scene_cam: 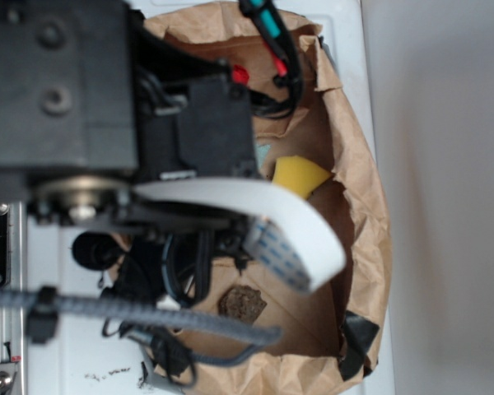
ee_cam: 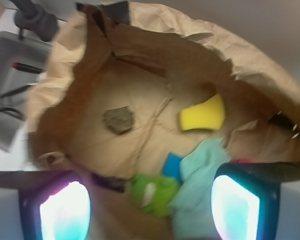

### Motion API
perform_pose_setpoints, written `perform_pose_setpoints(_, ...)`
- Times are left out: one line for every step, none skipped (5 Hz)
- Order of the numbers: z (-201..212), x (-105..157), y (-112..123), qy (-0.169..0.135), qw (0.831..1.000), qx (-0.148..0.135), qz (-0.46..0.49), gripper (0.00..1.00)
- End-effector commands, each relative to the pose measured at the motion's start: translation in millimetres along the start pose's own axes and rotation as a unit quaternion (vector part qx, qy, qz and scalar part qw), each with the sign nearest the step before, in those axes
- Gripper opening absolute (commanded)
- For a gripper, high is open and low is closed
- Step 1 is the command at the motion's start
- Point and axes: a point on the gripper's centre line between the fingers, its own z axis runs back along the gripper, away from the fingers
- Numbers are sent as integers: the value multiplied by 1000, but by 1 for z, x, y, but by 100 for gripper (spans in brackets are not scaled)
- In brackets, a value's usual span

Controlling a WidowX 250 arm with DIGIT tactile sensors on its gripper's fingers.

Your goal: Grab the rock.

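The rock (ee_cam: 119, 119) is a small dark grey-brown speckled lump lying on the brown paper inside a crumpled paper bag (ee_cam: 155, 45). In the exterior view the rock (scene_cam: 241, 303) lies low in the bag, below the arm. My gripper (ee_cam: 150, 207) is open and empty, its two glowing pads (ee_cam: 65, 212) wide apart at the bottom of the wrist view. It hovers above the bag, nearer to the green frog toy than to the rock. In the exterior view the arm hides the gripper.
A yellow sponge (ee_cam: 203, 114) lies right of the rock, also in the exterior view (scene_cam: 299, 175). A green frog toy (ee_cam: 154, 193), a blue block (ee_cam: 172, 165) and a light teal cloth (ee_cam: 197, 180) lie between the pads. The bag's raised walls (scene_cam: 370, 189) ring everything.
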Motion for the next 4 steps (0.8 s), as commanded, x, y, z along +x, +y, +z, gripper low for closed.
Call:
perform_pose_setpoints(8, 9, -4, -14, 1000, 10, -8, 100)
perform_pose_setpoints(8, 9, -4, -14, 1000, 10, -8, 100)
perform_pose_setpoints(-9, 11, 0, -17, 999, -5, -27, 100)
perform_pose_setpoints(-32, 16, 8, 4, 1000, 10, -19, 100)
